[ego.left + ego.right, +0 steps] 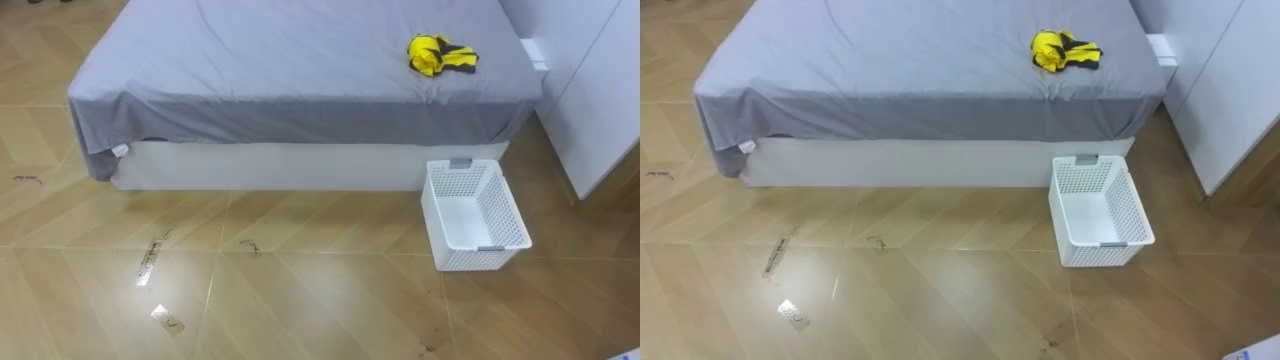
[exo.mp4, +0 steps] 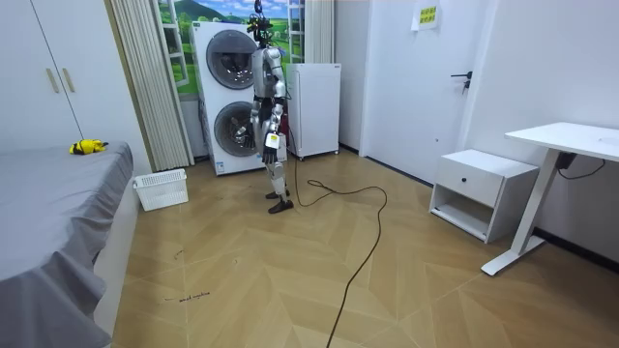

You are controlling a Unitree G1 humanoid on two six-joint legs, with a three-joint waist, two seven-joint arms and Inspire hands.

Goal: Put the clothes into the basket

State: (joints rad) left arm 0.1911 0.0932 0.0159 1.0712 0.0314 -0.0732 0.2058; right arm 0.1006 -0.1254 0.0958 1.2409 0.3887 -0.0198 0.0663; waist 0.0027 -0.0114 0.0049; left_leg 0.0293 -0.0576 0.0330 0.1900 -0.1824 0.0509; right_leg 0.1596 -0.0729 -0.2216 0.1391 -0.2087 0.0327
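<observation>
Lying bunched near the right end of the grey bed, the yellow-and-black clothes wait above the empty white basket, which stands on the floor close by the bed's side. The robot stands well off by the washing machines and should walk close before reaching. Its left robot hand hangs at its side; whether apart or together cannot be told.

The bed has a grey sheet, and yellow-black clothes lie near its far right corner. A white basket stands on the floor beside its far right corner.
</observation>
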